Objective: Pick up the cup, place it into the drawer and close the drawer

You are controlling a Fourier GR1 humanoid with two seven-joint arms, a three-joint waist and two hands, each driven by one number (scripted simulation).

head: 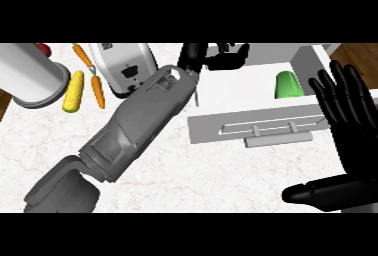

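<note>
Legible texts, labels, brands, numbers, signs: none recorded.

Item noted: toaster [127, 62], at 11 o'clock. It has small dark marks on its front panel, too small to make out as characters.
</note>
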